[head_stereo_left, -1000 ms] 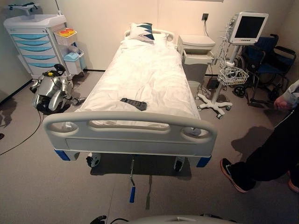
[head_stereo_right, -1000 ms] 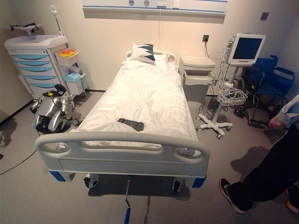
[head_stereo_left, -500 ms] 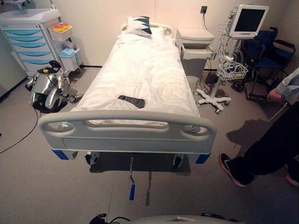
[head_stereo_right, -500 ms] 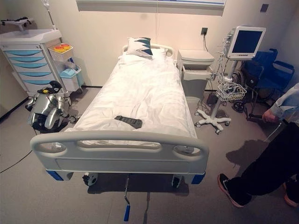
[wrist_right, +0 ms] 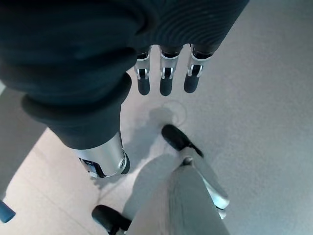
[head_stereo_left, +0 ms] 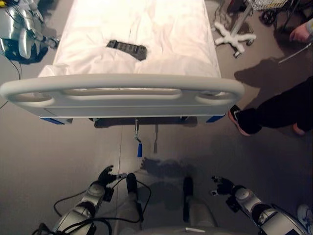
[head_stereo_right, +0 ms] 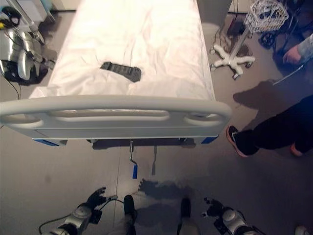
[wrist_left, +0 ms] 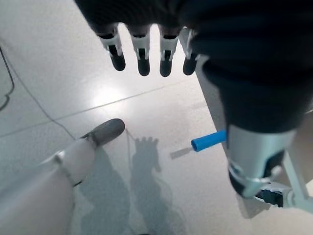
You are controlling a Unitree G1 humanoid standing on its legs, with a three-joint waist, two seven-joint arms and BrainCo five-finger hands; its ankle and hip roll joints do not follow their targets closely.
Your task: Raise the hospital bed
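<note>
The hospital bed [head_stereo_left: 137,39] stands directly ahead, its grey footboard [head_stereo_left: 122,95] spanning nearly the full width of the head views. A white sheet [head_stereo_right: 132,44] covers the mattress, and a dark remote control [head_stereo_left: 127,48] lies flat on the sheet near the foot end. Below the middle of the footboard a metal crank [head_stereo_left: 137,134] projects down and outward over the grey floor [head_stereo_left: 58,156], ending in a blue handle [head_stereo_left: 139,150]; the handle's tip also shows in the left wrist view [wrist_left: 209,141]. The left hand [head_stereo_left: 104,175] hangs low over the floor, near the crank but apart from it, fingers [wrist_left: 142,54] straight and spread, holding nothing. The right hand [head_stereo_left: 222,186] hangs low on the opposite side, well apart from the crank, fingers [wrist_right: 165,78] likewise extended and empty. A person's dark-trousered leg and shoe [head_stereo_left: 239,120] stand on the floor beside the bed's right corner. A white wheeled stand base [head_stereo_left: 234,36] sits further back on that side.
</note>
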